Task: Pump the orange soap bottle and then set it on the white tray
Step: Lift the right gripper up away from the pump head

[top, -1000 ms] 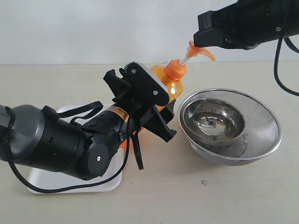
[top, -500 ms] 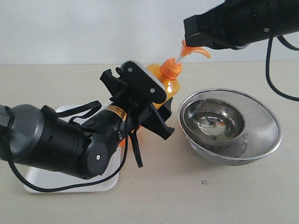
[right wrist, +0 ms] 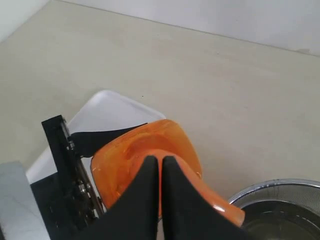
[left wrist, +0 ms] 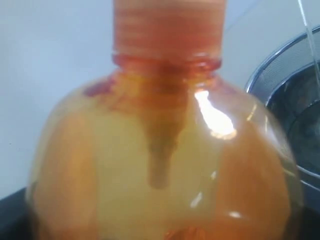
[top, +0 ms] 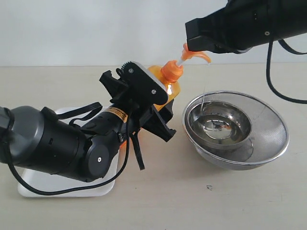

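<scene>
My left gripper (top: 152, 103) clenched the tilted, liquid-filled translucent orange soap bottle (left wrist: 160, 150); my right gripper (right wrist: 161, 167), jaws together, pressed its pump (top: 195, 53) above nested round steel bowls (top: 268, 111).

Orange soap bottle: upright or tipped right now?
Tipped. In the exterior view the orange soap bottle leans, its pump stem slanting toward the steel bowls, body clamped in the left gripper.

The orange soap bottle (left wrist: 160, 165) gripped by the left gripper (top: 144, 103) is smooth, glossy, translucent plastic with bright highlights, and its collar is ribbed. The gripper's housing is matt black plastic with a grey plate. Beside it, the nested steel bowls (top: 235, 129) are polished metal, mirror-bright inside; the outer one looks finely meshed. Under the arm, the white tray (top: 67, 190) looks smooth with a faint sheen. The table (top: 168, 201) is matt beige.
</scene>
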`<state>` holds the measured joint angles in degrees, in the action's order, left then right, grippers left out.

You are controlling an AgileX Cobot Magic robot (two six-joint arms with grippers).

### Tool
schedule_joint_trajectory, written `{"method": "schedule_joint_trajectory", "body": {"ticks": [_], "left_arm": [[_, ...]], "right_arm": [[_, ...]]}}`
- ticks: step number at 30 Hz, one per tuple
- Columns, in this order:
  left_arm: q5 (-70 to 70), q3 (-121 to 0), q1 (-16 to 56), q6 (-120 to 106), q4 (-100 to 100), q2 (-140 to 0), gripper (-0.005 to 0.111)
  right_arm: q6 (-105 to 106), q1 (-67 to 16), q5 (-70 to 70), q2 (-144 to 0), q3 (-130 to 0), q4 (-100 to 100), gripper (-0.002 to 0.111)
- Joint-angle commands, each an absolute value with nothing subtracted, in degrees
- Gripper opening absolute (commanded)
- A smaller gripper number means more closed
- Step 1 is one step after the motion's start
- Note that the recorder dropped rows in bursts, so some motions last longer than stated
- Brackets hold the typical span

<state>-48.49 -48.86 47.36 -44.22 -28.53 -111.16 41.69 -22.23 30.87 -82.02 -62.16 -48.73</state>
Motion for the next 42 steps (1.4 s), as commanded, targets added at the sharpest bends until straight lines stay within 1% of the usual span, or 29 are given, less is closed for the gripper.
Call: {"method": "schedule_joint_trajectory", "body": {"ticks": [1,7,22,30,33,42], "left_arm": [[-49.47,-49.35,48.6,-42.53,-24.25,-111.09,0.005],[-49.47,-49.35,48.6,-42.0,-24.27,-111.09,0.005],[-49.6,-49.35,48.6,-42.0,-24.22,-111.09,0.005],[-49.71,-49.35,48.6,-42.0,-24.22,-111.09,0.005],[-49.71,-49.35,48.6,-42.0,-24.22,-111.09,0.005],[-49.7,-49.35,48.6,-42.0,-24.12,-111.09,0.005]], "right_arm": [[42.5,-23.27,37.46,-84.58,-60.68,-46.69,0.0],[42.51,-23.27,35.25,-83.82,-60.68,-46.35,0.0],[41.63,-23.27,29.82,-75.52,-60.68,-45.5,0.0],[39.92,-21.09,29.29,-71.88,-60.68,-44.44,0.0],[39.26,-19.89,29.27,-71.45,-60.68,-43.56,0.0],[39.26,-19.82,29.27,-72.12,-60.68,-43.78,0.0]]}}
